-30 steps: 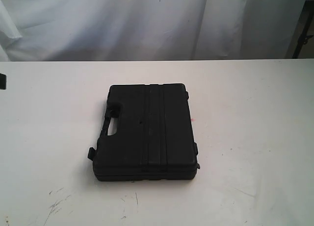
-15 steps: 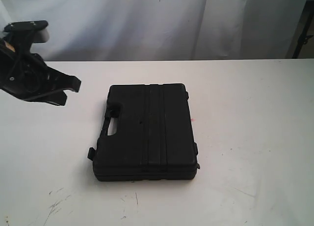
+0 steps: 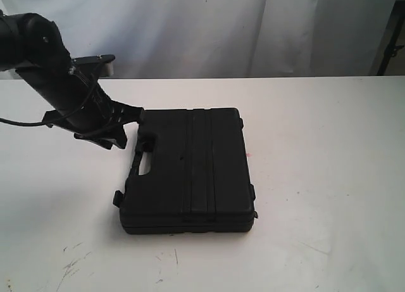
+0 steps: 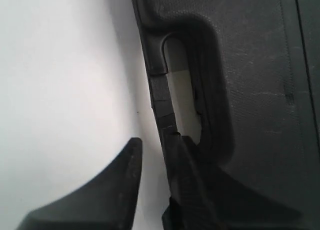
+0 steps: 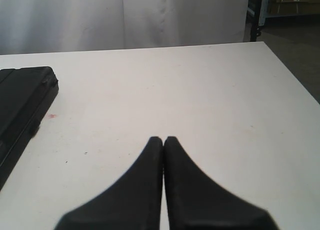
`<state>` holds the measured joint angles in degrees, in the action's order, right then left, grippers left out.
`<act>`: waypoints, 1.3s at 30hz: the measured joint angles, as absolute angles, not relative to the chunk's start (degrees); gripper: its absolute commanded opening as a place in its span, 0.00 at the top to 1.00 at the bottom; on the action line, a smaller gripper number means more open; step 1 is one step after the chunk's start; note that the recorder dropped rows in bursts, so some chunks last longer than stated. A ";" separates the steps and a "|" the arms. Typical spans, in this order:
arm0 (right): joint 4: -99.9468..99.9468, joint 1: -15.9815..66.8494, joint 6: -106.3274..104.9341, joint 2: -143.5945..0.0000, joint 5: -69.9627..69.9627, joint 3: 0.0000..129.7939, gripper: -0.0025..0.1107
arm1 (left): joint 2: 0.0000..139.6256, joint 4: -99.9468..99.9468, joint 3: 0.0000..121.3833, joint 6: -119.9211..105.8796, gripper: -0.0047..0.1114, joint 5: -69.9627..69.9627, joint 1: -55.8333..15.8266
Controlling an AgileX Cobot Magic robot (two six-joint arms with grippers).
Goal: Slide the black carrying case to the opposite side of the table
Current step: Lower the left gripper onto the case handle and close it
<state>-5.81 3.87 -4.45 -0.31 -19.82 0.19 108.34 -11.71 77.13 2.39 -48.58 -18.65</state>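
One black carrying case (image 3: 190, 168) lies flat near the middle of the table (image 3: 329, 197), with its handle (image 3: 140, 159) toward the left arm. The left gripper (image 3: 126, 127) sits at the handle corner with its fingers parted and grasps nothing visible. Contact cannot be confirmed. The right gripper (image 5: 163, 139) is closed and empty over bare tabletop.

Risk: a push at that corner is off-centre and likely pivots the case. A finger may also snag in the handle slot.

No brand, label or writing is legible.
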 measured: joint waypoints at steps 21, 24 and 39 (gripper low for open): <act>-5.81 3.87 -4.45 -0.31 -19.82 0.19 0.98 | 119.42 -13.53 81.86 1.38 0.69 -44.88 -21.47; -5.81 3.87 -4.45 -0.31 -19.82 0.19 0.98 | 119.93 -12.13 81.86 1.38 0.69 -44.74 -21.47; -5.81 3.87 -4.45 -0.31 -19.82 0.19 0.98 | 121.05 -8.64 81.86 3.78 0.69 -42.60 -21.47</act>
<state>-5.81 3.87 -4.45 -0.31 -19.82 0.19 121.05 -8.64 81.86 3.78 -42.60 -21.47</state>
